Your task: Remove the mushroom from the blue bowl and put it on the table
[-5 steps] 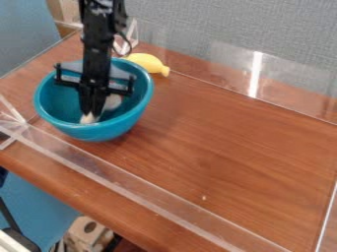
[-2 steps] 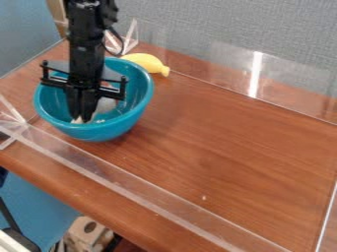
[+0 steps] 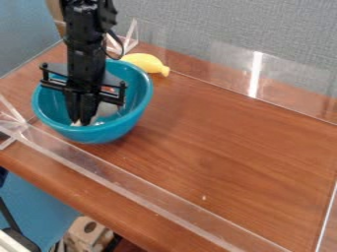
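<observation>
The turquoise blue bowl (image 3: 133, 106) stands at the left back of the wooden table (image 3: 224, 143). My black gripper (image 3: 82, 115) points straight down into the bowl, its fingers close together near the bottom. A small cream-white bit of the mushroom (image 3: 93, 116) shows right at the fingertips; the gripper appears shut on it. The mushroom's cap shows just right of the fingers.
A yellow banana (image 3: 149, 65) lies just behind the bowl on the right. Clear acrylic walls (image 3: 270, 71) run around the table's edges, with one low wall along the front (image 3: 145, 192). Wood surface stretches to the right of the bowl.
The gripper has shifted a little to the left inside the bowl and rolled about its vertical axis. It stays shut, and the bowl has not moved.
</observation>
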`<action>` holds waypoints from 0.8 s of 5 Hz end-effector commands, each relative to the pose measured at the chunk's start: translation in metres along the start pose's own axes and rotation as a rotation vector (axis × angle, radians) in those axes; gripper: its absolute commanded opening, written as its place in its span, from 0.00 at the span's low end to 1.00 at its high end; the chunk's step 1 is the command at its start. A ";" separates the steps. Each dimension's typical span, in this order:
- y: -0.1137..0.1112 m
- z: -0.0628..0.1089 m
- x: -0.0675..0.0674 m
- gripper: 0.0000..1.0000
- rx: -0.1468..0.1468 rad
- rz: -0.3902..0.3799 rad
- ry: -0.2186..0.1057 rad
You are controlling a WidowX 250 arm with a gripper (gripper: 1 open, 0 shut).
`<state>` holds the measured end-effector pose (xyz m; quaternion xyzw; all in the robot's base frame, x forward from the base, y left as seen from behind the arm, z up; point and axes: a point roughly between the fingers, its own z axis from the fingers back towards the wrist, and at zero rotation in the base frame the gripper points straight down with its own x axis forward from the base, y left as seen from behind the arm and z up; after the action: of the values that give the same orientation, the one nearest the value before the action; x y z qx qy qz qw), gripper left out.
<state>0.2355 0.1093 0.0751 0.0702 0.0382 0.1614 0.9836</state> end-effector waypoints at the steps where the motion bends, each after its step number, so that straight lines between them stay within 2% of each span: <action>1: 0.004 0.008 0.016 0.00 0.002 -0.023 -0.047; 3: 0.022 0.018 0.012 0.00 0.006 -0.005 -0.035; 4: 0.021 0.018 0.016 0.00 0.006 -0.029 -0.036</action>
<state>0.2391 0.1278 0.0793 0.0668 0.0514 0.1437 0.9860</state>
